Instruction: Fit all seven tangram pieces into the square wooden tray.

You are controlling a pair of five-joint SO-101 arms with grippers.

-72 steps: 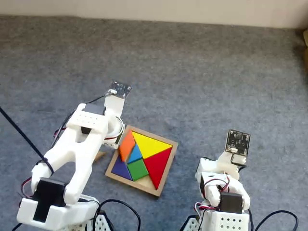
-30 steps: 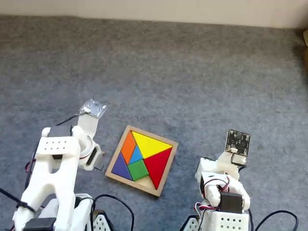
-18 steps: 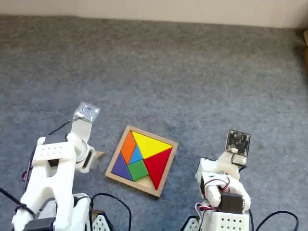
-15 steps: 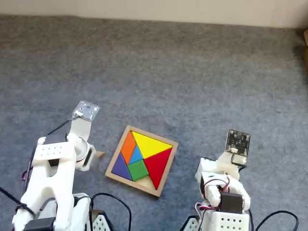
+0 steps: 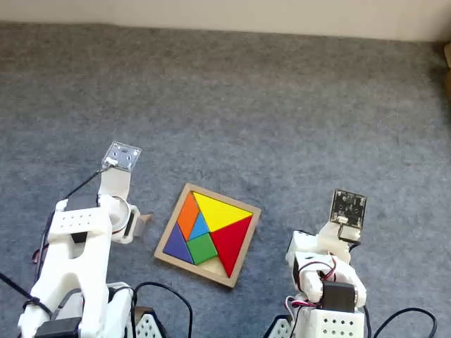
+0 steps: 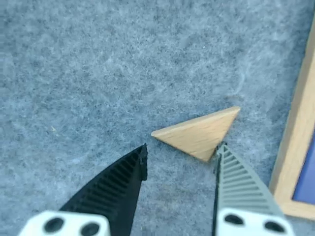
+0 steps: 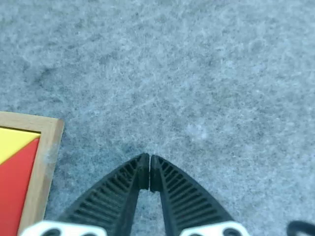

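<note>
**Six coloured pieces in the tray, one plain wooden triangle on the carpet beside it**

The tray point(image 5: 245, 246) holds six coloured pieces point(image 5: 224, 213): orange, yellow, blue, purple, green and red. The wooden triangle point(image 6: 199, 136) lies on the carpet point(image 5: 282, 105) just off the tray's edge. The left gripper point(image 6: 181, 147) is spread wide around the triangle, gripping nothing, its grey tip touching one edge. It has swung here from the tray's corner; the triangle has shifted slightly, the tray has not moved. The right gripper point(image 7: 149, 167) is closed and empty above the carpet near the tray, unchanged.

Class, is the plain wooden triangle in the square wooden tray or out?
Out: the plain wooden triangle lies on grey carpet beside the square wooden tray.
</note>
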